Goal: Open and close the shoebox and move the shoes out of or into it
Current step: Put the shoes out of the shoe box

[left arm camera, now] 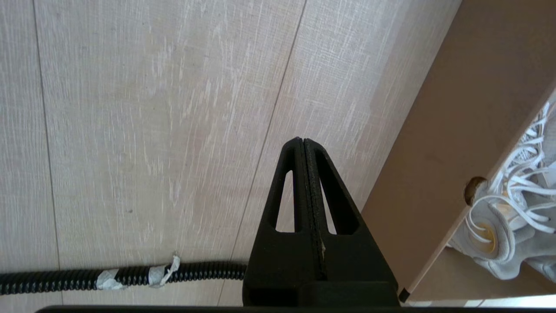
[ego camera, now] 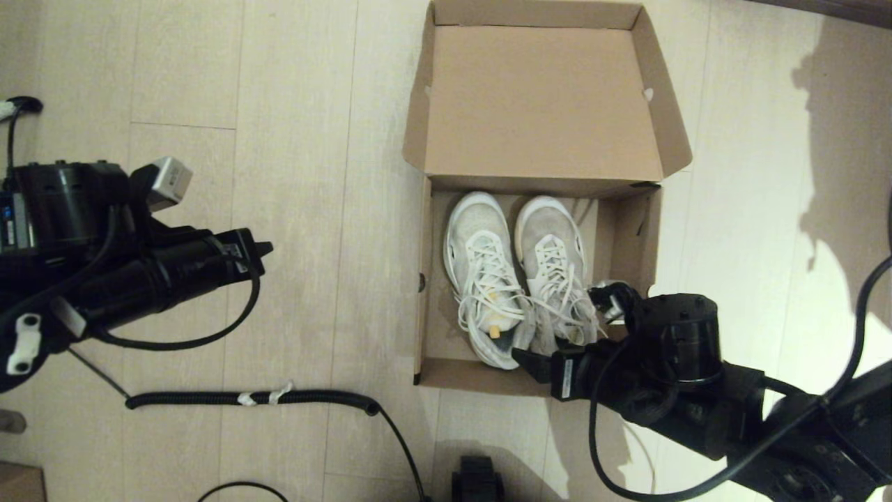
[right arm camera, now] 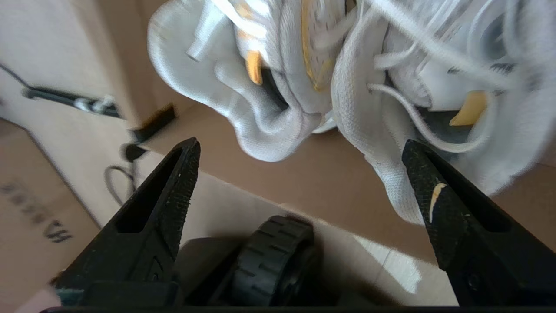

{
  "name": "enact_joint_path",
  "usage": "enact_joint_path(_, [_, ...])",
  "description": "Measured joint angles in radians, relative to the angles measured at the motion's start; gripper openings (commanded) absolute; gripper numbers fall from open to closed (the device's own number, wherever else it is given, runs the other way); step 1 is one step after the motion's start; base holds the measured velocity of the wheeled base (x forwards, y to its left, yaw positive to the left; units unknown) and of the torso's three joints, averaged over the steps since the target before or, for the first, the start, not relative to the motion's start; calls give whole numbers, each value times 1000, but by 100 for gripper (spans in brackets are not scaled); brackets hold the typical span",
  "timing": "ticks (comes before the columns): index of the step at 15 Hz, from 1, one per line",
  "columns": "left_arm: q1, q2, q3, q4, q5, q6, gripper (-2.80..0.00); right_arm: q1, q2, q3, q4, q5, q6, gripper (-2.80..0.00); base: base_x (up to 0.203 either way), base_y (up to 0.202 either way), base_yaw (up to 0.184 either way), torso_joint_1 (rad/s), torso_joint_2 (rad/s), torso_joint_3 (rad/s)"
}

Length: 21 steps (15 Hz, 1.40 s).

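The shoebox stands open on the floor, its lid folded back on the far side. Both white shoes lie side by side inside, toes pointing away, laces loose. My right gripper hangs over the box's near edge, just behind the heels. In the right wrist view this gripper is open, and the shoes' heels sit just beyond its fingertips, untouched. My left gripper is parked over the floor left of the box, shut on nothing. The box's side wall and a shoe show beside it.
A black coiled cable lies on the floor left of the box's near corner. A black wheel of my base sits below the right gripper. A brown cardboard piece lies at the near left.
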Motion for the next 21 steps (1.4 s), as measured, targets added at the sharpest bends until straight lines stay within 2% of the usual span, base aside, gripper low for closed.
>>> enact_joint_path(6, [0,-26,34,0,-2,7,-280,-14,188,-33,-226,-20,-43,0,0,0,0,0,0,0])
enact_joint_path(9, [0,-39,58,-13,-2,7,-280,-31,257,-73,-294,-89,-52,0,0,0,0,0,0,0])
enact_joint_path(12, [0,-41,92,-82,-3,9,-280,-42,286,-89,-307,-117,-53,0,0,0,0,0,0,0])
enact_joint_path(15, [-1,-41,112,-89,-2,10,-280,-49,299,-110,-306,-126,-52,0,0,0,0,0,0,0])
enact_joint_path(16, [-1,-41,115,-88,-2,10,-280,-50,304,-121,-305,-128,-53,-280,0,0,0,0,0,0])
enact_joint_path(21, [0,-53,128,-89,-2,10,-280,-52,328,-150,-306,-160,-54,-280,0,0,0,0,0,0])
